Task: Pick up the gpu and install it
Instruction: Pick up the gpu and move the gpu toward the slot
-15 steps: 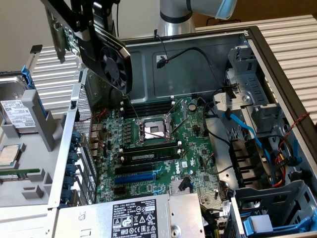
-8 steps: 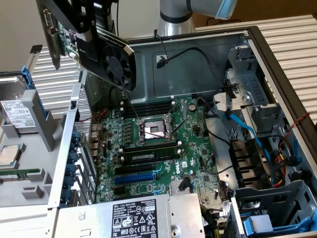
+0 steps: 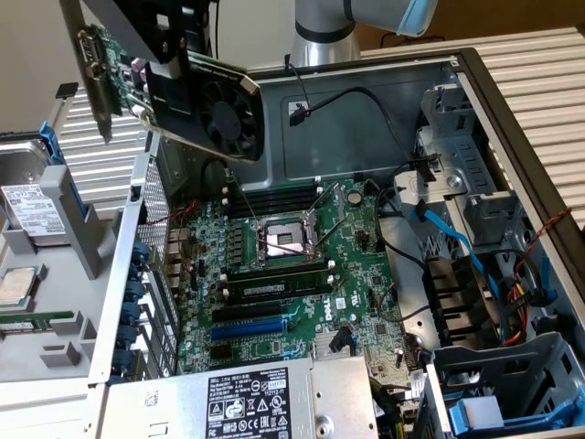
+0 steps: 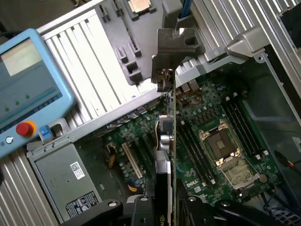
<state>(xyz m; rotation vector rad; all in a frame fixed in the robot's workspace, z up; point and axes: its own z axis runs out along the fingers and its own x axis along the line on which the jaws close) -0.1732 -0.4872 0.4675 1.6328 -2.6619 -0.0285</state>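
Note:
The gpu (image 3: pixel 206 105) hangs in the air above the far left corner of the open computer case, tilted, with its black fan shroud facing the exterior camera and its silver end bracket toward the exterior view's left. My gripper (image 3: pixel 137 32) is shut on the card's upper edge. In the wrist view the gpu (image 4: pixel 165 141) shows edge-on, bracket farthest from the camera, between the gripper (image 4: pixel 164 205) fingers and over the motherboard (image 4: pixel 211 141). The blue expansion slot (image 3: pixel 249 325) lies bare, well below the card.
A power supply (image 3: pixel 247 402) sits at the case's near edge and a drive cage (image 3: pixel 503 384) with blue and black cables at the exterior view's right. A grey tray (image 3: pixel 55 357) outside the case holds a hard drive (image 3: pixel 32 210) and a CPU (image 3: pixel 18 283). A teach pendant (image 4: pixel 28 84) lies nearby.

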